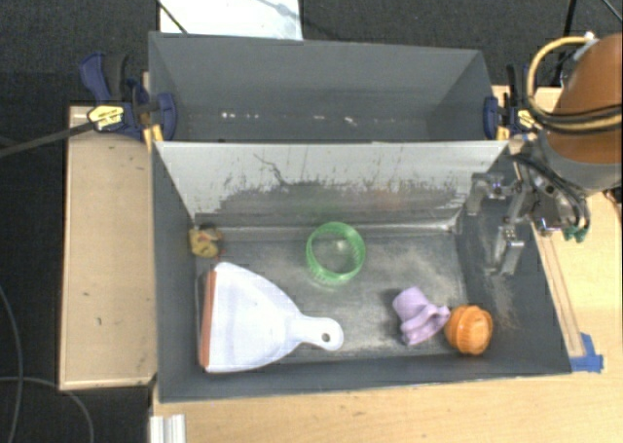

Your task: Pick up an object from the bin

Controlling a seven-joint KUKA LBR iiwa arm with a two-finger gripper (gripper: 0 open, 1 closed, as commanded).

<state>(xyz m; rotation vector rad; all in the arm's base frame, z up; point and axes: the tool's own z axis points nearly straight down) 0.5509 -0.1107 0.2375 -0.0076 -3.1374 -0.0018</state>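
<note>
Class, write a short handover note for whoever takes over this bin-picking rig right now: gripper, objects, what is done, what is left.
Gripper: by the right wall of the bin, above the floor, with nothing seen in it.
Things, all lying on the floor: white dustpan front left; green see-through cup in the middle; purple toy piece and ribbed orange ball side by side front right, nearest the gripper; small tan object in the back left corner.
Done: nothing picked yet.
Left: choose one thing, grasp it, lift it out.

The arm (587, 105) enters from the right, its end effector (504, 258) hanging low, pointed downward.
</note>
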